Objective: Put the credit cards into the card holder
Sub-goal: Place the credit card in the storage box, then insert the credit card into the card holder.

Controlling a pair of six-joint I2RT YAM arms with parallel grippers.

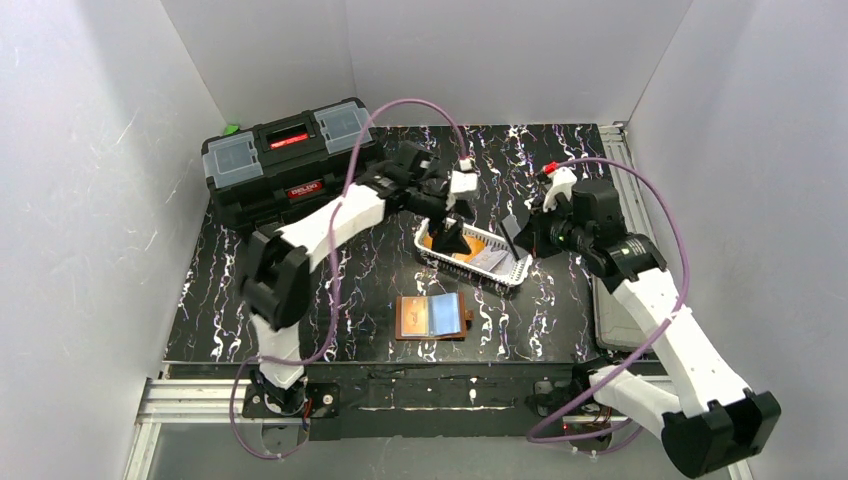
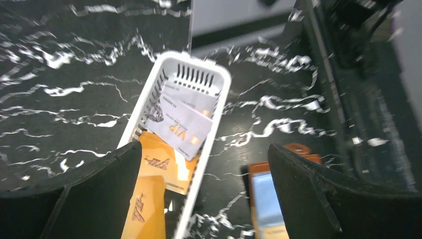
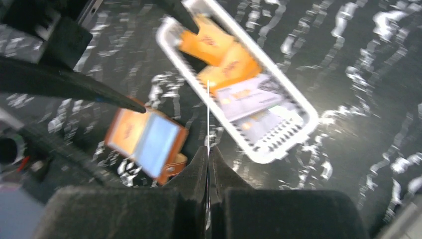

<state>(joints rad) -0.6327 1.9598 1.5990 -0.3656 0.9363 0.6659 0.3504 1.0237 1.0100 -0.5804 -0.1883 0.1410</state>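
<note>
Several credit cards lie in a white slotted basket (image 1: pixel 516 272): orange-gold ones (image 2: pixel 149 194) at one end and whitish ones (image 2: pixel 181 127) at the other. My left gripper (image 2: pixel 203 147) hangs over the basket's orange end, open, with nothing between its fingers. My right gripper (image 3: pixel 209 149) is shut on a thin card (image 3: pixel 208 114) that shows edge-on; from above it looks dark (image 1: pixel 512 238), held upright beside the basket's right end. The card holder (image 1: pixel 432 317) lies open on the table in front of the basket, brown leather with a clear sleeve (image 3: pixel 155 142) facing up.
A big black toolbox (image 1: pixel 285 160) stands at the back left. A grey flat tray (image 1: pixel 610 315) lies along the table's right edge under the right arm. White walls close in the black marbled table (image 1: pixel 330 310) on three sides.
</note>
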